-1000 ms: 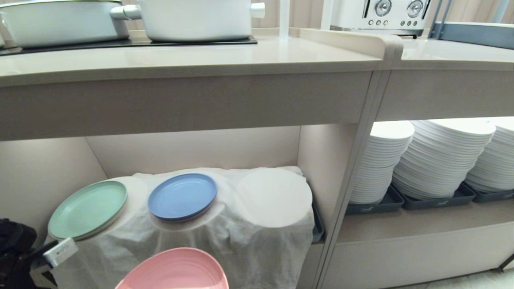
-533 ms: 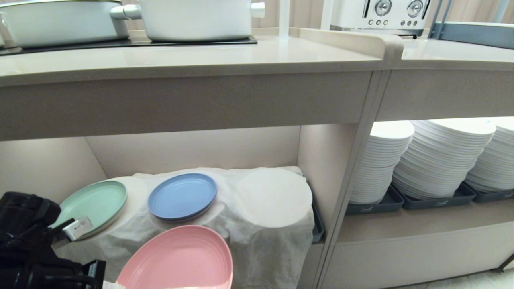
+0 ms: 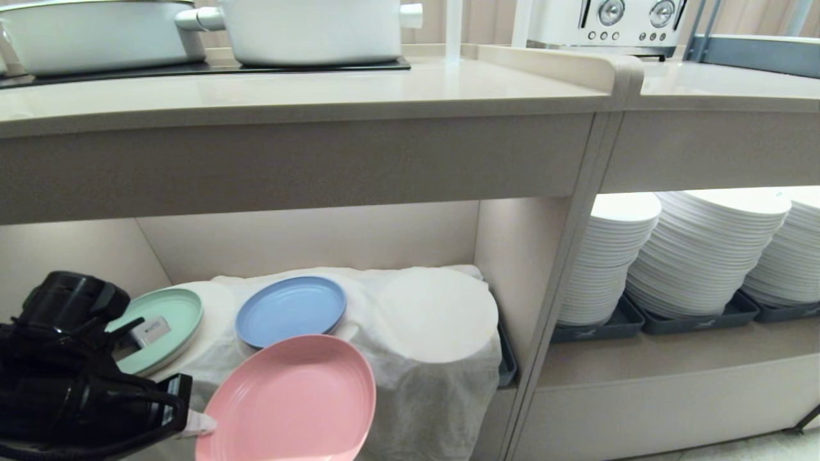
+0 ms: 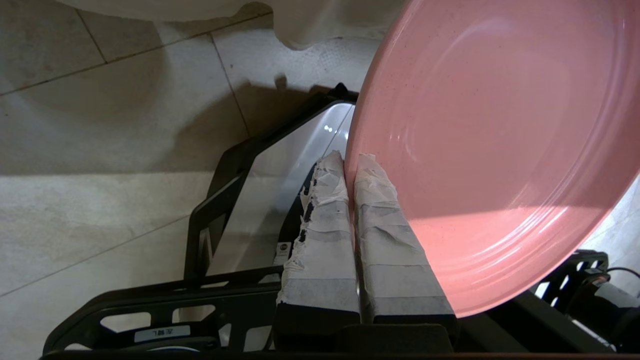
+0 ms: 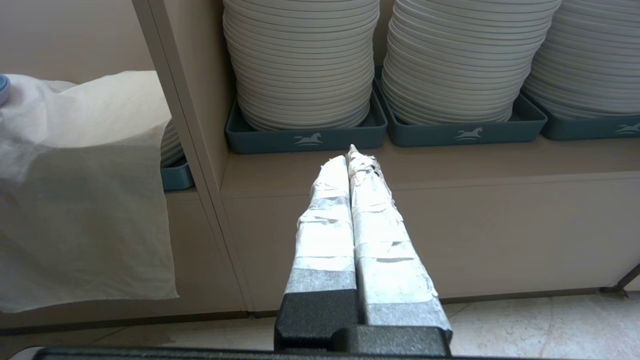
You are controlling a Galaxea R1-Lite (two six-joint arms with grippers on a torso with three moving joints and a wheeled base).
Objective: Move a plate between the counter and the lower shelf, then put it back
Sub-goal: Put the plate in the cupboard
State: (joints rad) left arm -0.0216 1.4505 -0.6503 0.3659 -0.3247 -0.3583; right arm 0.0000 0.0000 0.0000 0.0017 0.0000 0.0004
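So the desk (image 3: 307, 96) up top has no plate on it right now. Below it, the shelf (image 3: 410, 358) with the white cloth carries the green plate (image 3: 160, 326) and blue plate (image 3: 289, 312). The pink plate (image 3: 295, 397) is in the air just in front of that cloth, tilted, with my left gripper (image 4: 350, 170) clamped tight on its rim. I'd guess I'm mid-carry; next I need to level it and clear the shelf edge. The wrist view shows the pinch itself, the head view less plainly. My right gripper (image 5: 352, 155) is closed, empty, parked by the white stacks.
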